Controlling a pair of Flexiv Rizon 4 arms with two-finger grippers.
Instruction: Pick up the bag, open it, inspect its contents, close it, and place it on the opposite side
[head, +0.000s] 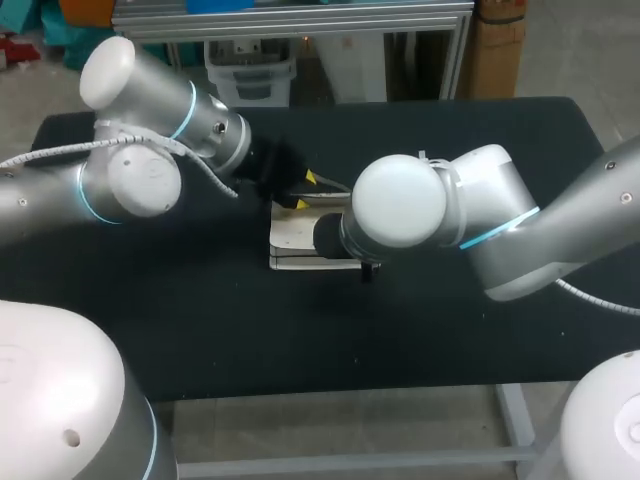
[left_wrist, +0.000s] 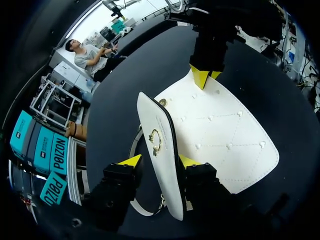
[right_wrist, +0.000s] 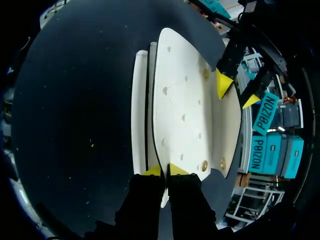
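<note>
A white quilted bag (head: 294, 238) lies flat in the middle of the black table. Its flap (left_wrist: 159, 127), with a gold clasp (left_wrist: 155, 141), stands up on edge between the fingers of my left gripper (left_wrist: 159, 161). One finger rests against the flap and a small gap shows at the other, so this gripper is open. My right gripper (right_wrist: 165, 171) is at the bag's opposite end, shut on the thin edge of the bag's body (right_wrist: 182, 100). In the head view the right wrist hides that gripper, while the left gripper (head: 301, 190) shows at the bag's far edge.
The bag's white strap (left_wrist: 145, 210) loops on the table under my left gripper. Bare black tabletop (head: 450, 330) surrounds the bag on all sides. Both arms meet over the table's middle.
</note>
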